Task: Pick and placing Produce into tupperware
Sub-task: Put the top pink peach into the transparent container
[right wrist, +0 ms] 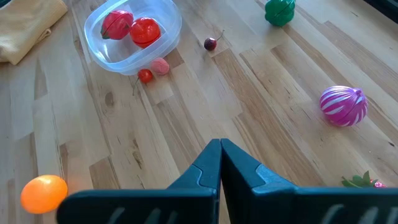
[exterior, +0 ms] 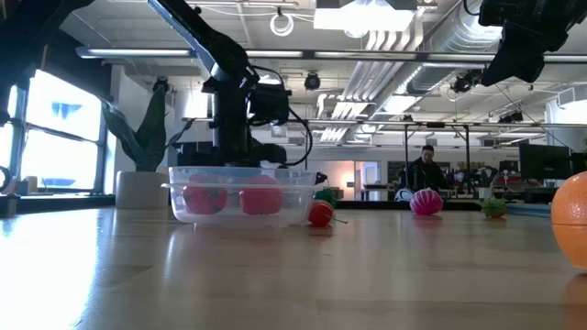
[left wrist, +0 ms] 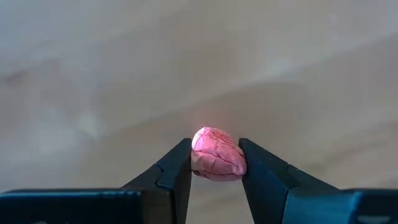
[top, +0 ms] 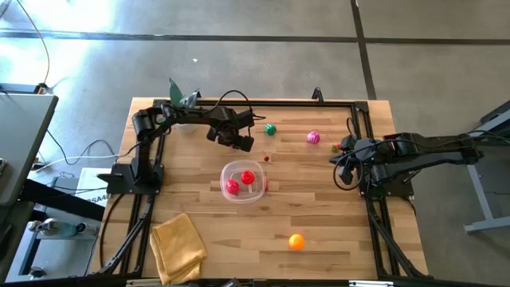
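Only my left wrist camera shows what I have: a pink wrinkled piece sits between the two fingers of my left claw, which are drawn in narrow and press it from both sides. From above, the claw hides that piece. It shows only that the claw is over the far middle of the table, just beyond the tupperware. The level camera puts the claw behind the tub, but I cannot tell there whether the piece touches the wood.

My right claw waits at the right side of the table with its fingers pressed together on nothing.

The tupperware stands mid-table with two red pieces inside. My right wrist camera picks out a small red piece and a pale pink piece lying just outside its wall. From above these are only a reddish smudge.

A dark cherry lies just right of my left claw, a green piece farther back, and a magenta striped piece to the right of that. An orange ball lies near the front edge, well apart from everything else.

A yellow cloth lies at the near left and a potted plant stands at the far left edge. The level camera also shows a person in the room beyond the table.
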Available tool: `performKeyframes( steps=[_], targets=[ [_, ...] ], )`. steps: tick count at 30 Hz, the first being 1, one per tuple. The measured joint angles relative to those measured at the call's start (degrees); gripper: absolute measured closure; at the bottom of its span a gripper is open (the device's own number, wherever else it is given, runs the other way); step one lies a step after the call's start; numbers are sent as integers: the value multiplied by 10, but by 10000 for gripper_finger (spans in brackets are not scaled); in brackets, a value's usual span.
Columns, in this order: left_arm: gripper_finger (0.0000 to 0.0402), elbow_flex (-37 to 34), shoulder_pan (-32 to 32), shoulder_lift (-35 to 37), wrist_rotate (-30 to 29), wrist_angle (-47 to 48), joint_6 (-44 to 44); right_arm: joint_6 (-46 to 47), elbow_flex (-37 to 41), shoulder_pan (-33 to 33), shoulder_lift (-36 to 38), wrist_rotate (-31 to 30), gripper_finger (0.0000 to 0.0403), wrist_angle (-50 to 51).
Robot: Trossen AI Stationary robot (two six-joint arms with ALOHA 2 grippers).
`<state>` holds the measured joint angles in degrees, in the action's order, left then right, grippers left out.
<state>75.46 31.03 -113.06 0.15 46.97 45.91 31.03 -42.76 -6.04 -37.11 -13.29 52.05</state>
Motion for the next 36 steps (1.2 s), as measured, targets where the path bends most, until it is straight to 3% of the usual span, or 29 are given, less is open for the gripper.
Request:
performKeyframes(
  steps=[11, 20, 27, 36],
  targets=[
    [289, 110, -18, 69, -10, 144, -16, 0, 0, 0, 0, 0, 402, 0],
    [289, 166, -134, 124, -104, 233, 56, 0, 0, 0, 0, 0, 402, 0],
    [289, 120, -235, 124, -162, 217, 138, 0, 0, 0, 0, 0, 402, 0],
    [289, -13, -267, 124, -106, 68, 179, 0, 0, 0, 0, 0, 402, 0]
  ],
)
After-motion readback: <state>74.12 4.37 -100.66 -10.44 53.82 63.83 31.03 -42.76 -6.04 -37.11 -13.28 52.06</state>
